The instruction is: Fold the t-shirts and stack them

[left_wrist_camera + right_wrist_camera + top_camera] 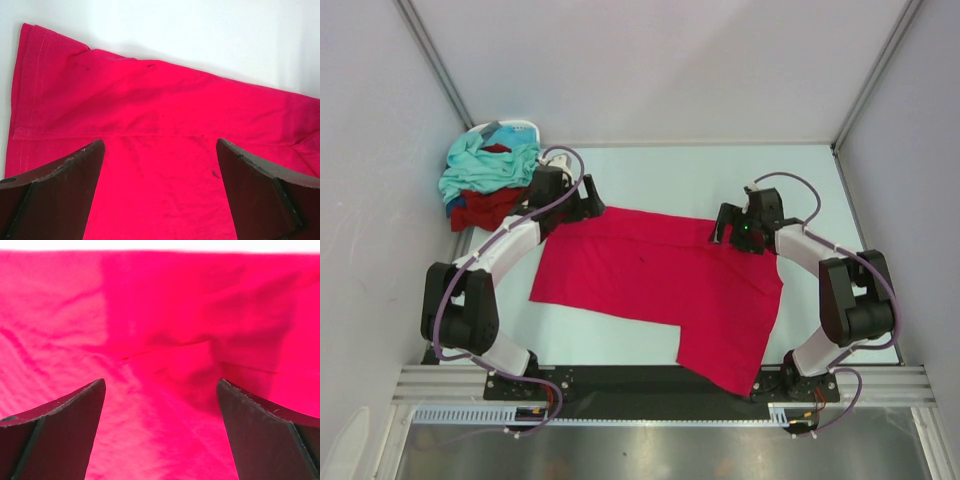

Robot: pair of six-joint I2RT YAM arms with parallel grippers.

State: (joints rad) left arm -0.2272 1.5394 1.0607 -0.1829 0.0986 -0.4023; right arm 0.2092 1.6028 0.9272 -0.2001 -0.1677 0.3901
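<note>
Top external view: the pale bench (650, 170) carries a crimson-pink shirt (660, 285) spread flat across its middle. The shirt's long axis runs from the left side toward the right, slanting a little nearer on the right. Its far edge lies roughly straight between the two arms. At the near right a broad flap points down toward the bases and laps onto the dark rail (620, 378) at the bench's front edge.

Left wrist view shows a stitched sleeve hem at the shirt's far-left corner, lying flat on the bench. The left fingers (60, 190) stand wide apart well above the cloth there, with nothing between them. The right fingers (260, 425) are likewise spread wide over the far-right part of the shirt, above a small crease, clamped on nothing.

At the far left corner sits a heap of other shirts: a teal shirt (480, 165) on top, a maroon shirt (485, 210) below it and a bit of dark blue (453, 205) at the left edge. The heap spills over a white basket (515, 128), of which only the far rim shows.
</note>
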